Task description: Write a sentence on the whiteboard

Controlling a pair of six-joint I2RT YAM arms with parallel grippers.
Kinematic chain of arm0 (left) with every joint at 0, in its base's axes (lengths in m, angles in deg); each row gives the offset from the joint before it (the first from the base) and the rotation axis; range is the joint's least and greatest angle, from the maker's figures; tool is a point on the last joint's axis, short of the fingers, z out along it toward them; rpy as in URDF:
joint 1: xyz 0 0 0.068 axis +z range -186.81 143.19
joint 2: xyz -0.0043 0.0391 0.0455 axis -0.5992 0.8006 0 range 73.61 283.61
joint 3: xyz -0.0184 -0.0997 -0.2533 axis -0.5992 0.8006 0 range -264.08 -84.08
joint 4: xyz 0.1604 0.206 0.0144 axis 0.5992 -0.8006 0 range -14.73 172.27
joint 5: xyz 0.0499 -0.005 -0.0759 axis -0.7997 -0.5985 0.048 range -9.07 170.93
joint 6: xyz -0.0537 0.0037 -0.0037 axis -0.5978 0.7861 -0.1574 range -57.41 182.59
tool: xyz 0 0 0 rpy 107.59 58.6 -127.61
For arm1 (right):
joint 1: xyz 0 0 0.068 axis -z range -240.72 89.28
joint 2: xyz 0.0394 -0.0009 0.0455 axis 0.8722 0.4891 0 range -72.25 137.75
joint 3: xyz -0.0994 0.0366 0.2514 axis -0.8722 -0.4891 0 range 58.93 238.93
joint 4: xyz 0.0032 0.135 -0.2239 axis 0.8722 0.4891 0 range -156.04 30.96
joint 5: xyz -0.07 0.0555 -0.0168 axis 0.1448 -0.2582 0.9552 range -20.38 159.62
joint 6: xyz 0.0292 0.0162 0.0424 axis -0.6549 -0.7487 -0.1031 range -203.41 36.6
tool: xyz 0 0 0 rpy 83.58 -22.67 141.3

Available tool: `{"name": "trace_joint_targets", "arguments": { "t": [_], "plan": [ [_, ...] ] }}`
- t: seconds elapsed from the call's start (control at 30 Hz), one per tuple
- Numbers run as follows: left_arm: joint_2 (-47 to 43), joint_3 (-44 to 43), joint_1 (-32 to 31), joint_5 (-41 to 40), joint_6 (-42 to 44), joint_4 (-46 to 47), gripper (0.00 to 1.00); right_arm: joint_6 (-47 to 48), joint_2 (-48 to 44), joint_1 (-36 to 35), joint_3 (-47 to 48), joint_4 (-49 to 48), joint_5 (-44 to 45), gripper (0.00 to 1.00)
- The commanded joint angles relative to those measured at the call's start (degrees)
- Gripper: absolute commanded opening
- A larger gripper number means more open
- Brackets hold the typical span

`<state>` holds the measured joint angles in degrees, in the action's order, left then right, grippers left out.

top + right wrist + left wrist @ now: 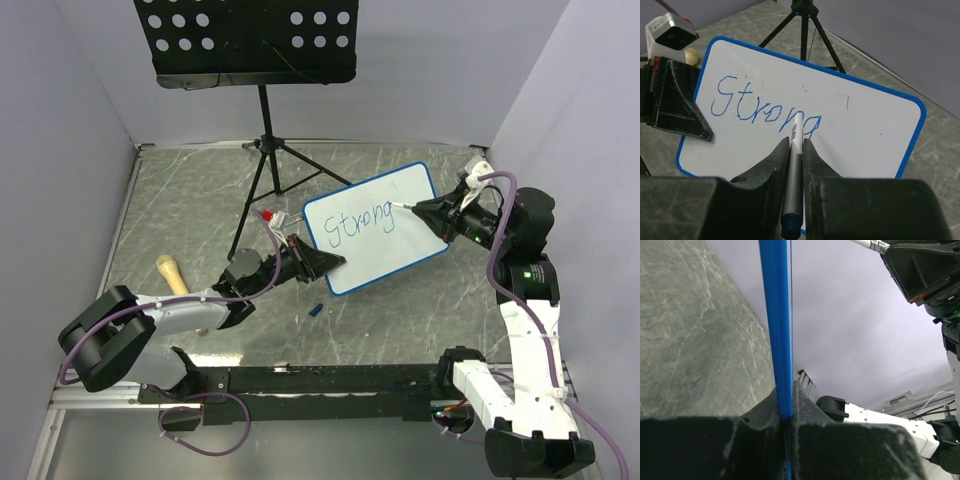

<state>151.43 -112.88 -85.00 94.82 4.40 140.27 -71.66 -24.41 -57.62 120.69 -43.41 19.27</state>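
- Midway across the grey marbled table (180, 200), the whiteboard (400, 250) sits between the two arms, turned so its long edges climb toward the right; I cannot tell whether its underside touches the tabletop
- The left gripper (335, 262) is clamped on the board's blue frame at the lower-left edge
- From the left wrist camera, that frame (780, 330) shows edge-on as a narrow blue strip, pinched between the two black fingers (760, 410)
- The right gripper (422, 210) reaches in from the board's right side, its jaws pressed together around a marker (796, 131)
- The marker lies along the slot between the fingers, dark-blue end toward the wrist camera and white barrel pointing at the board
- The lettering (765, 107) is thin blue handwriting in a single slanted line reading "Strong"; the marker tip rests at the last letter
- A few small dark specks dot the white surface right of the word
- Behind the board stands a black music stand with a perforated tray (247, 40) on a tripod (270, 160)
- A pale wooden handle (172, 272) lies beside the left arm, and a small blue piece (315, 310), too small to identify, lies on the table just in front of the board
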Motion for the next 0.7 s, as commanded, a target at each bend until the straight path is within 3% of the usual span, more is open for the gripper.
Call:
{"name": "trace_joint_targets", "arguments": {
  "t": [0.0, 0.67],
  "plan": [
    [-3.2, -1.1, -0.2, 1.6, -0.3, 10.3, 0.01, 1.1, -0.7, 1.5, 0.2, -2.2, 1.0, 0.00],
    [-3.0, -1.7, -0.1, 2.6, -0.7, 10.2, 0.01, 5.4, -0.8, 2.8, -1.6, -4.0, 1.8, 0.00]
  ]
}}
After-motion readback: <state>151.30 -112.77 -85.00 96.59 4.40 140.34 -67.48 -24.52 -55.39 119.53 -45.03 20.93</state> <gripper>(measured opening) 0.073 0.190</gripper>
